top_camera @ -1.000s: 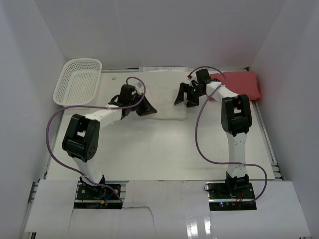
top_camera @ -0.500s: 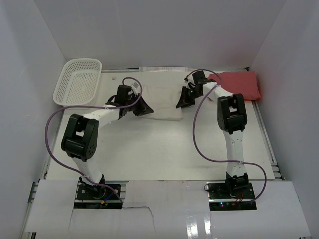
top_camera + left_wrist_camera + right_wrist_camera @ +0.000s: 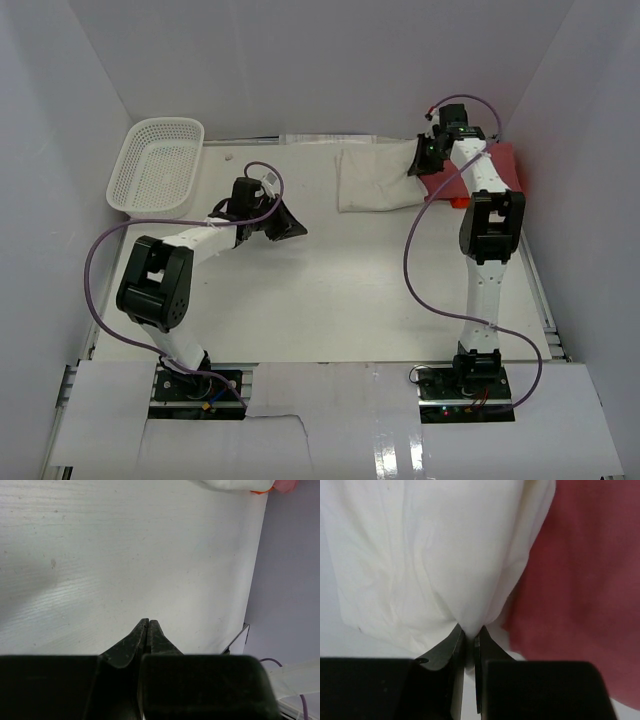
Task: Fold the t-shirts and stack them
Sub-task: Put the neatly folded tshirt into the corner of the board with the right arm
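Observation:
The cream-white t-shirt (image 3: 375, 178) lies folded at the back of the table, its right end lifted toward the red t-shirt (image 3: 500, 165). My right gripper (image 3: 418, 163) is shut on that end; in the right wrist view the cream cloth (image 3: 435, 555) bunches into the gripper (image 3: 469, 636), with the red t-shirt (image 3: 585, 580) to the right. My left gripper (image 3: 296, 228) is shut and holds nothing, hovering over bare table left of centre. In the left wrist view its closed tips (image 3: 148, 625) point at the white tabletop, and a corner of the cream t-shirt (image 3: 230, 484) shows at the top edge.
A white mesh basket (image 3: 158, 163) stands at the back left corner. White walls close in the table on the left, back and right. An orange object (image 3: 459, 201) peeks out under the red t-shirt's near edge.
My right gripper closed on the cream t-shirt and dragged it right and back toward the red one. My left gripper stayed near its place, shut.

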`<state>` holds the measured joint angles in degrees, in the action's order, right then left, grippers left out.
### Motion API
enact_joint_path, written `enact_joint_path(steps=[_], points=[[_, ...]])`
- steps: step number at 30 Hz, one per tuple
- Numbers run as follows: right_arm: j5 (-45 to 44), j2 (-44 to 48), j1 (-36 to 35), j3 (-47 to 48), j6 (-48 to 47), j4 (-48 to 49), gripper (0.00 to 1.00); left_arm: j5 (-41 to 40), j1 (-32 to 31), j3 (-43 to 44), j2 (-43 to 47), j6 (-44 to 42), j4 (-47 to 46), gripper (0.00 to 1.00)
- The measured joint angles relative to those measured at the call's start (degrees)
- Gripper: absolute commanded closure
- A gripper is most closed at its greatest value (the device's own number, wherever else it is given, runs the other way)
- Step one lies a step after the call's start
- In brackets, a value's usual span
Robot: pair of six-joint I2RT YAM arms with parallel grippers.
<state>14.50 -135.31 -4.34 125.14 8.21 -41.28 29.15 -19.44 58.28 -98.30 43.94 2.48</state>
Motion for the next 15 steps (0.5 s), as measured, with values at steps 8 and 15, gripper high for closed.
enact_joint_path(steps=[8, 15], points=[[-2.73, 1.60, 8.87, 0.35, -1.14, -2.32, 0.92, 0.26, 0.00, -1.64, 0.37, 0.00, -0.52, 0.88], [-1.68, 2.75, 11.93, 4.59, -1.14, -2.78, 0.92, 0.24, 0.00, -2.34, 0.39, -0.13, -0.31, 0.88]])
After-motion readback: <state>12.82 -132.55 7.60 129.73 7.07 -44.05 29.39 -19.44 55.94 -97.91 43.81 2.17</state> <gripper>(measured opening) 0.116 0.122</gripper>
